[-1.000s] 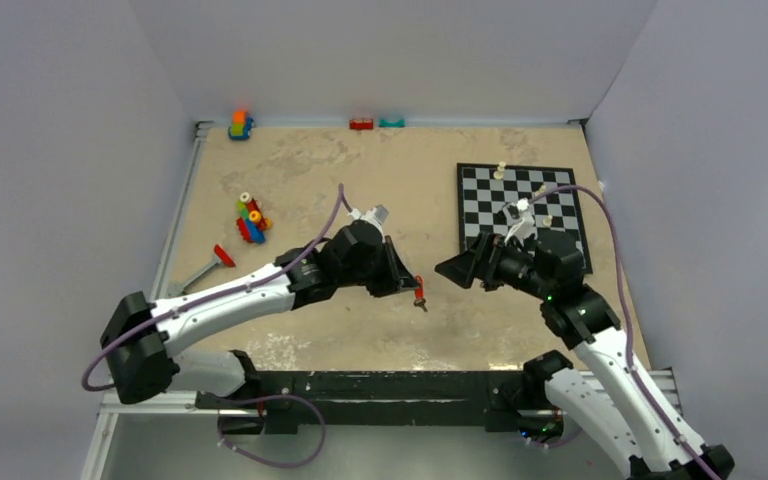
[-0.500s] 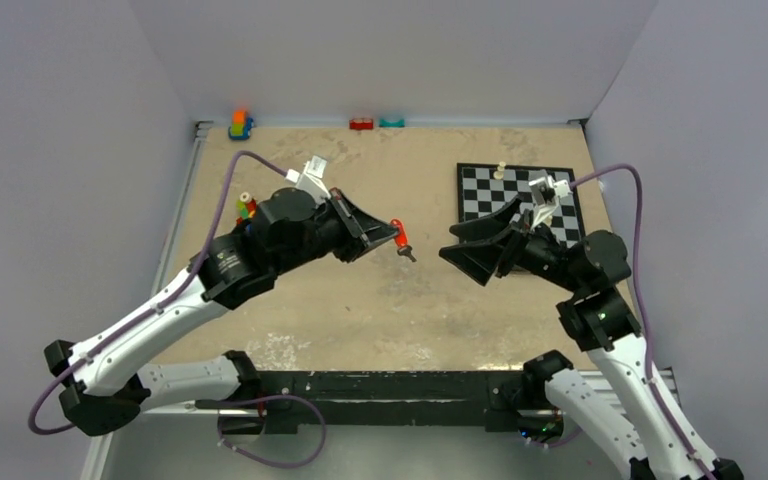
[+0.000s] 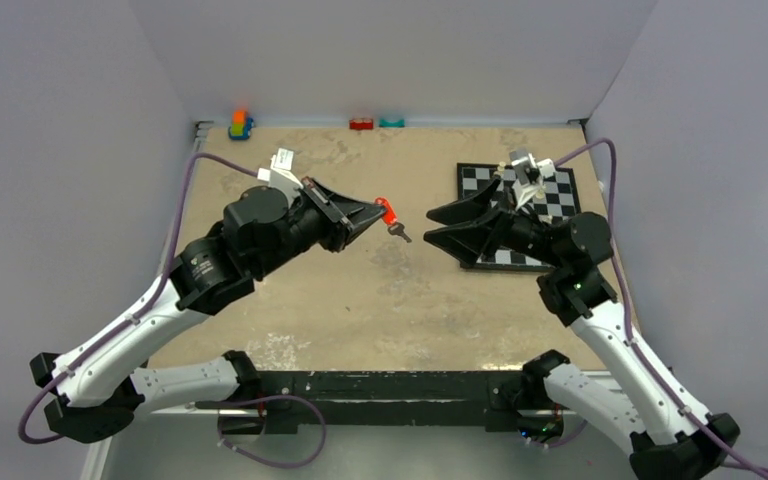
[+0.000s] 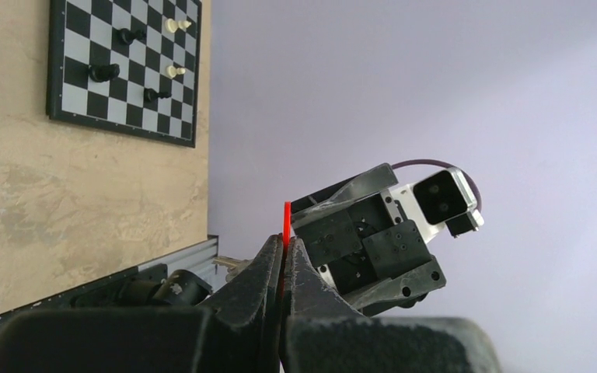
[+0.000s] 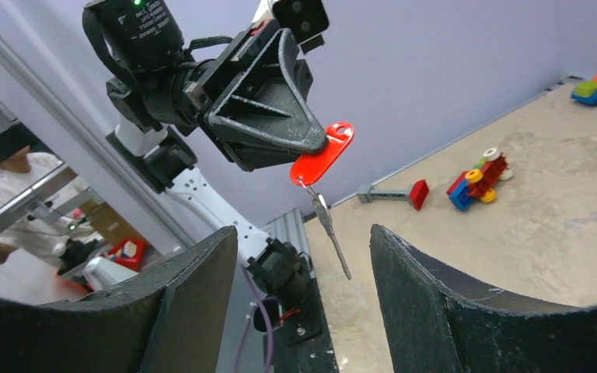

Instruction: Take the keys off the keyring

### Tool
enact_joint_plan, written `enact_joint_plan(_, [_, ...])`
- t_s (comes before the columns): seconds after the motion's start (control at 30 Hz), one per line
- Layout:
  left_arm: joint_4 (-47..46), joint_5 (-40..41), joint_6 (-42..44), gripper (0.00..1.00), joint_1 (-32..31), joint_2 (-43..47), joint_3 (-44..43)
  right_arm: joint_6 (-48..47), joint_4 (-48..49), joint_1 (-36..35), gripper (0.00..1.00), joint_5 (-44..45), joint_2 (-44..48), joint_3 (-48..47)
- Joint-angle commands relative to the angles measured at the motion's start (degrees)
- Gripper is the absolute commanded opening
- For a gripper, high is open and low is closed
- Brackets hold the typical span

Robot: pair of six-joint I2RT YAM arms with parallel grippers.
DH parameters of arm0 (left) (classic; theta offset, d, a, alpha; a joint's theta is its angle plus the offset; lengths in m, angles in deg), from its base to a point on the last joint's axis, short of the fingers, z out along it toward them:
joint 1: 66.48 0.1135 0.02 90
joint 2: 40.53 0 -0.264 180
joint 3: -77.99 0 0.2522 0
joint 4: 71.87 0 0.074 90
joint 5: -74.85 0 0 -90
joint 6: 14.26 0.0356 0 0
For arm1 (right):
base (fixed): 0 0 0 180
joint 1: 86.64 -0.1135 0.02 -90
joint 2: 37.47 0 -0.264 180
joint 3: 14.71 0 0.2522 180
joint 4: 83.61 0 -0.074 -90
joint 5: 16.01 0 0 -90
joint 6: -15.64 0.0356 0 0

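Observation:
My left gripper (image 3: pixel 375 212) is shut on the flat red plastic tag of the keys (image 3: pixel 388 212) and holds them in the air above the middle of the table. The silvery key (image 3: pixel 399 234) hangs below the tag. In the right wrist view the red tag (image 5: pixel 322 154) sticks out of the left gripper (image 5: pixel 280 116) and the key (image 5: pixel 330 225) dangles from a tiny link, the keyring, too thin to make out. My right gripper (image 3: pixel 430 226) is open and empty, facing the keys a short way to their right; the blade hangs just beyond its fingertips (image 5: pixel 229 237).
The chessboard (image 3: pixel 560 195) with several pieces lies at the right, partly under the right arm. A toy car (image 3: pixel 241 124) and two small bricks (image 3: pixel 362 124) sit by the back wall. Stacked toy bricks (image 5: pixel 478 177) and a grey bar with a red end (image 5: pixel 396 193) lie at the left.
The left gripper has lifted the keys off the table and carried them up and back. The right gripper has risen and moved left toward them, staying open.

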Motion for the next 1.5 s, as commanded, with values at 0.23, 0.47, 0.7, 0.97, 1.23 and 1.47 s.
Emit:
enact_joint_plan(0.23, [-2.44, 3.91, -1.93, 0.00, 0.44, 2.00, -3.29, -1.59, 6.27, -8.04, 0.61, 3.86, -4.94, -3.01])
enact_joint_plan(0.47, [-2.64, 3.89, -2.33, 0.00, 0.45, 3.06, -2.81, -1.85, 8.04, -10.08, 0.59, 4.97, -7.17, -3.90])
enact_joint_plan(0.7, [-2.89, 3.50, -2.80, 0.00, 0.45, 3.74, -2.20, -2.11, 9.15, -11.63, 0.46, 4.63, -10.29, -6.21])
enact_joint_plan(0.97, [-3.78, 4.08, -3.20, 0.00, 0.42, 4.70, -1.31, -3.69, 7.45, -14.37, 0.25, 4.51, -12.75, -7.93])
enact_joint_plan(1.23, [-3.58, 4.85, -3.22, 0.00, 0.45, 5.63, -0.48, -3.67, 7.13, -14.96, 0.21, 4.79, -12.67, -8.35])
enact_joint_plan(1.47, [-2.81, 5.20, -3.31, 0.00, 0.43, 6.39, 1.00, -2.93, 7.22, -15.20, 0.09, 5.51, -12.32, -7.96])
